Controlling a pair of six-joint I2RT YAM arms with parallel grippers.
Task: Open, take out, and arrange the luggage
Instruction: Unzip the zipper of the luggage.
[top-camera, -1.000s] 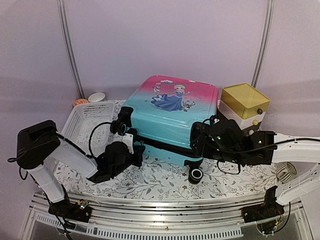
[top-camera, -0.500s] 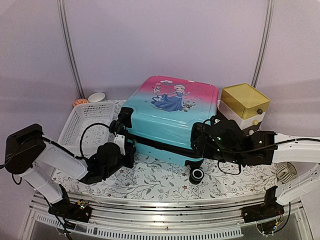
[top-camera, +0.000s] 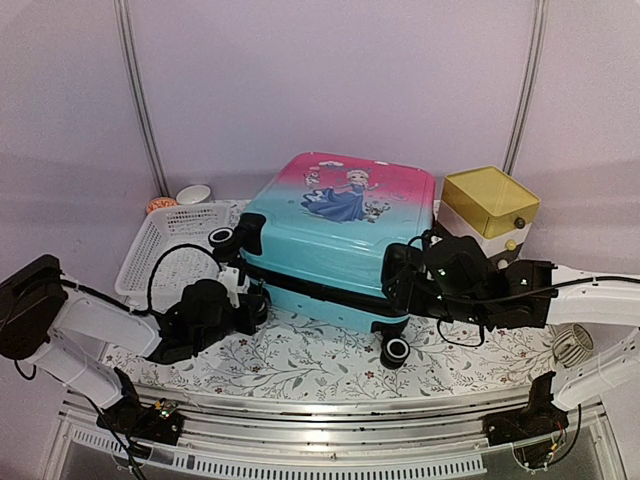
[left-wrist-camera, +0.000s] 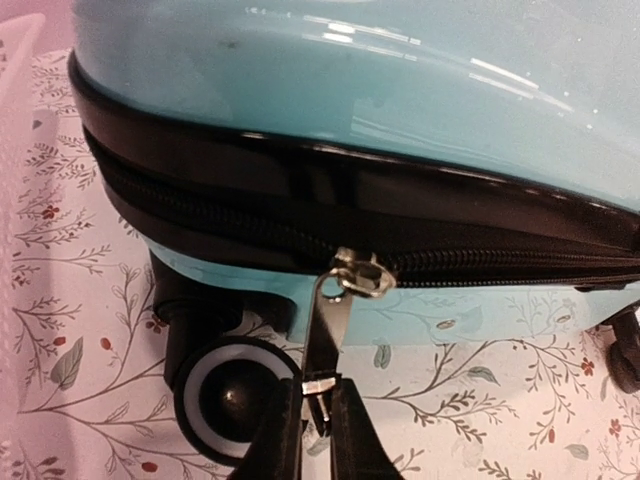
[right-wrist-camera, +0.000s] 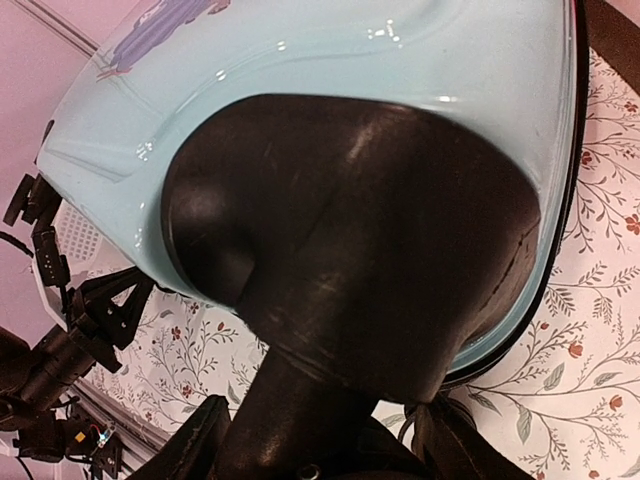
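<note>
The luggage (top-camera: 340, 240) lies flat on the flowered cloth, a pink-to-turquoise shell with a princess print and a black zipper band (left-wrist-camera: 230, 215). My left gripper (left-wrist-camera: 317, 400) is shut on the metal zipper pull (left-wrist-camera: 330, 320), which hangs from the slider (left-wrist-camera: 362, 275) near the case's front left corner, just right of a black and white wheel (left-wrist-camera: 225, 395). From above, the left gripper (top-camera: 245, 300) sits at that corner. My right gripper (top-camera: 398, 285) clasps the black wheel mount (right-wrist-camera: 350, 230) at the front right corner, and the mount fills the space between its fingers (right-wrist-camera: 200, 440).
A white perforated basket (top-camera: 165, 245) stands left of the luggage, with a small bowl (top-camera: 193, 193) behind it. A yellow-topped drawer box (top-camera: 488, 205) stands at the back right, close to the case. The front right wheel (top-camera: 393, 350) rests on the cloth.
My left arm has drawn back to the left with the zipper pull, carrying the slider along the front edge toward the left corner. The right arm has held still.
</note>
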